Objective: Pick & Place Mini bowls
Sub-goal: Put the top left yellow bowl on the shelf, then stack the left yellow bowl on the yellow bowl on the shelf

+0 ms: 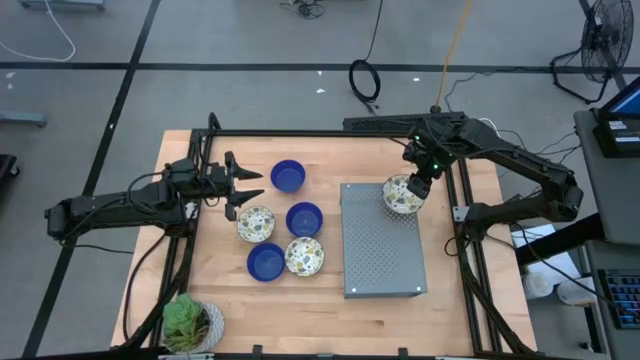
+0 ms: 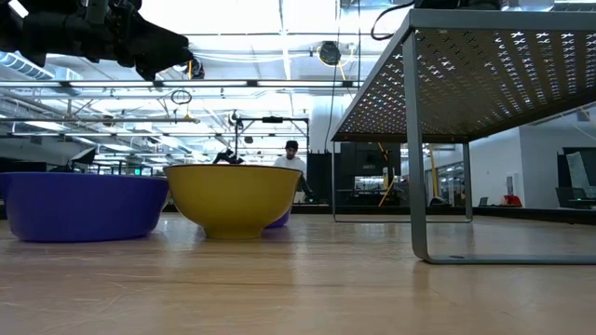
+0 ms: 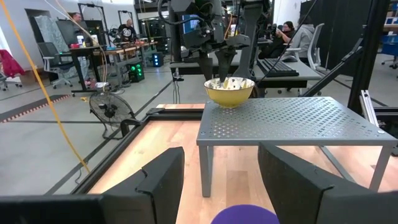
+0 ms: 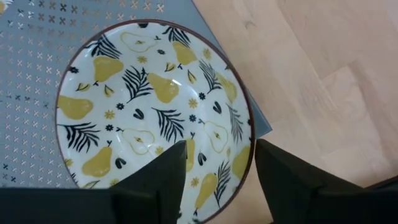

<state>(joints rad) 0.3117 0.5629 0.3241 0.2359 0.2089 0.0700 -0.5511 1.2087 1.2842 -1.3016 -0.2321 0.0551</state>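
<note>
Right gripper [image 1: 412, 193] is hanging over my pear-print bowl [image 1: 401, 195], fingers spread across its rim and not pinching it. That bowl sits on the perforated metal stand's [image 1: 383, 260] 1 o'clock corner. Left gripper [image 1: 243, 187] waits half open at 9 o'clock. Five more bowls cluster mid-table beside it: three blue bowls [image 1: 288, 176], two patterned bowls [image 1: 256, 224].
</note>
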